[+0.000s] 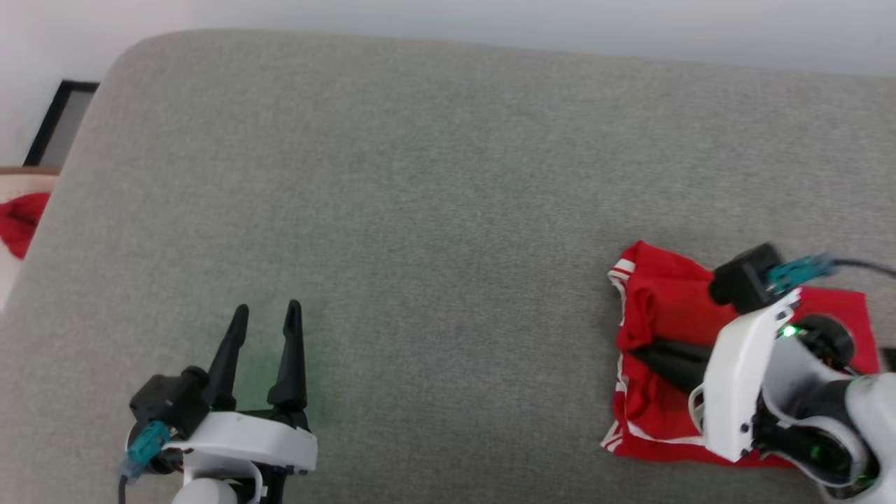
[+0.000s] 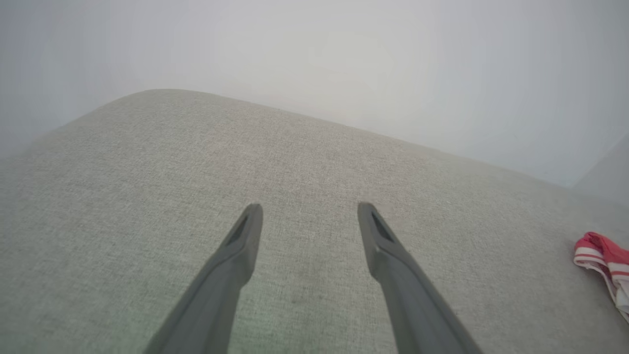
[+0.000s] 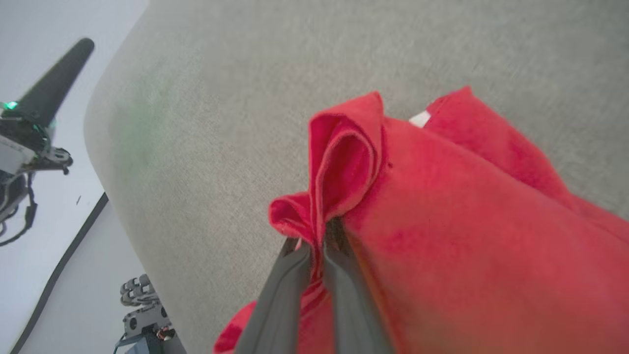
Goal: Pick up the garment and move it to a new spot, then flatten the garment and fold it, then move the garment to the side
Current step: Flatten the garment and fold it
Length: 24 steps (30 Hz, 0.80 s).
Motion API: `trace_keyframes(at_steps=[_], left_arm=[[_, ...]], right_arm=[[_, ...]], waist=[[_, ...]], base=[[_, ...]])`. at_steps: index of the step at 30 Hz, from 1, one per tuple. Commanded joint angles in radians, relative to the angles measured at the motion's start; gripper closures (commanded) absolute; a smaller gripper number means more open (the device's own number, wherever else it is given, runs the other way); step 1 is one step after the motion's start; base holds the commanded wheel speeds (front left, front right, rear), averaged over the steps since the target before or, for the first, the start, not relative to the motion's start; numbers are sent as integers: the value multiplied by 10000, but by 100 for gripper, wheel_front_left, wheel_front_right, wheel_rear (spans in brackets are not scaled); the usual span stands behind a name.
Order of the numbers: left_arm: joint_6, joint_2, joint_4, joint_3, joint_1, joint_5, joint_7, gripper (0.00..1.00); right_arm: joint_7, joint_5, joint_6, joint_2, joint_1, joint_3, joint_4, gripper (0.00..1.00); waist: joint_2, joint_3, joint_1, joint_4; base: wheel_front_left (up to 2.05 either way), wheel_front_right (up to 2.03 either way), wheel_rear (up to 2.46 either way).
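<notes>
Red garment (image 1: 665,294), lower right of the head view, is pinched by the right gripper (image 3: 317,240): probably best dragged gently so folds hold

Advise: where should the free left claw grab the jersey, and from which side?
I'd take the jersey by its striped near-left corner, coming in low from the left across the cushion. That edge lies free and faces the open left claw, while the right claw pinches a fold farther up the same edge.
</notes>
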Motion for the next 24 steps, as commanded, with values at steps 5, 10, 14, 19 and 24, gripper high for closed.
trace_keyframes(at_steps=[5, 10, 14, 19, 24], left_arm=[[-22, -3, 181, -113, -171, -128, 1, 0], [-22, 117, 328, -196, -141, -150, 1, 0], [-23, 278, 427, -313, -83, -203, 1, 0], [-23, 493, 597, -609, -101, -302, 1, 0], [-23, 660, 875, -966, -121, -489, 1, 0]], right_arm=[[-357, -253, -4, 205, -235, 539, 832, 100], [-786, 56, -4, 396, -421, 690, 1232, 15], [-1121, 421, -4, 268, -564, 660, 1312, 0], [-1793, 1012, -4, -55, -570, 546, 1410, 0], [-3188, 953, -4, -478, -539, 450, 2163, 0]], waist=[[-1, 166, 0, 197], [-1, -83, 0, -81], [-1, -434, 0, -430], [-1, -876, 0, -841], [-1, -1202, 0, -1236]], base=[[0, 0, 0], [0, 0, 0], [0, 0, 0], [0, 0, 0], [0, 0, 0]])
